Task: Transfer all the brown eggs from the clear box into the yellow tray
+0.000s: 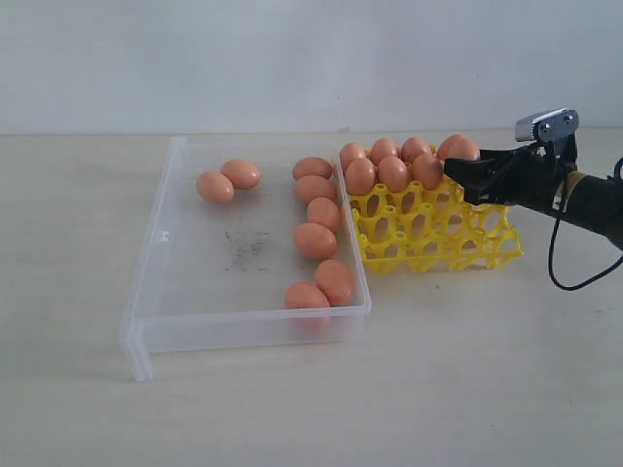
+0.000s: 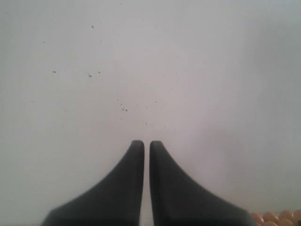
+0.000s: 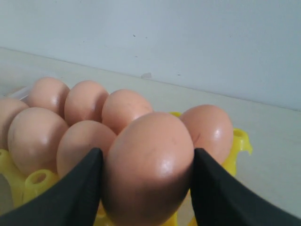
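Note:
My right gripper (image 3: 146,153) is shut on a brown egg (image 3: 148,165), one black finger (image 3: 70,193) on each side of it. In the exterior view this gripper (image 1: 456,173) reaches in from the right over the far right part of the yellow tray (image 1: 438,233). Several brown eggs (image 1: 392,173) fill the tray's back rows; its front cups are bare. The clear box (image 1: 161,238) lies left of the tray with several eggs inside: two at its far left (image 1: 215,187), the others along its right wall (image 1: 314,240). My left gripper (image 2: 146,142) is shut with nothing in it, facing a pale surface.
The box and tray touch side by side on a pale table (image 1: 467,379). A black cable (image 1: 555,263) hangs from the right arm beside the tray. A few eggs (image 2: 277,219) peek into the corner of the left wrist view.

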`<move>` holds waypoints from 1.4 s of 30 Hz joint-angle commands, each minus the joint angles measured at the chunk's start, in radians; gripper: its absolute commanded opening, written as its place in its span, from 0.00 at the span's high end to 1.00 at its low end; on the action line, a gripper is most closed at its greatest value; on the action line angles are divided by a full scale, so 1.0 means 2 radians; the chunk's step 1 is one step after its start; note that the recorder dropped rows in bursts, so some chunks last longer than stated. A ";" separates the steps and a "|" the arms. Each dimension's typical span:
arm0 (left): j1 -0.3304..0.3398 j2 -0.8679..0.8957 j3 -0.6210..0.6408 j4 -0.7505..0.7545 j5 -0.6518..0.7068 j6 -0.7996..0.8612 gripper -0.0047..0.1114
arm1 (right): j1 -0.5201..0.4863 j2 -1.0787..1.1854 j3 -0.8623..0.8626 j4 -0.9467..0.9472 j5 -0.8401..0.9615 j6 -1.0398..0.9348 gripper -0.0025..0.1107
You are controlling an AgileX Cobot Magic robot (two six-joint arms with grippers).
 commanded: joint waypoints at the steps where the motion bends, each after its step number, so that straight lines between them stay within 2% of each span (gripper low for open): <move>1: -0.002 -0.002 0.002 -0.004 0.001 -0.002 0.92 | -0.005 0.003 0.001 -0.016 0.031 -0.001 0.51; 6: -0.002 -0.002 0.002 -0.004 0.001 -0.002 0.92 | -0.005 0.003 0.001 -0.014 0.027 -0.001 0.39; 11: -0.002 -0.002 0.002 -0.004 0.001 -0.002 0.92 | -0.005 -0.013 0.001 -0.014 -0.020 0.000 0.39; 15: -0.002 -0.002 0.002 -0.004 0.001 -0.002 0.92 | -0.006 -0.063 0.001 -0.030 -0.051 0.039 0.39; 21: -0.002 -0.002 0.002 -0.004 0.001 -0.002 0.92 | -0.004 -0.134 0.001 -0.111 -0.071 0.123 0.39; 25: -0.002 -0.002 0.002 -0.004 0.001 -0.002 0.92 | 0.029 -0.157 0.001 -0.160 -0.086 0.141 0.39; 28: -0.002 -0.002 0.002 -0.004 0.001 -0.002 0.92 | 0.080 -0.169 0.001 -0.195 -0.033 0.141 0.39; 37: -0.002 -0.002 0.002 -0.004 0.001 -0.002 0.92 | 0.248 -0.186 -0.013 -0.252 0.283 0.155 0.39; 42: -0.002 -0.002 0.002 -0.004 0.001 -0.002 0.92 | 0.312 -0.188 -0.050 -0.260 0.448 0.250 0.40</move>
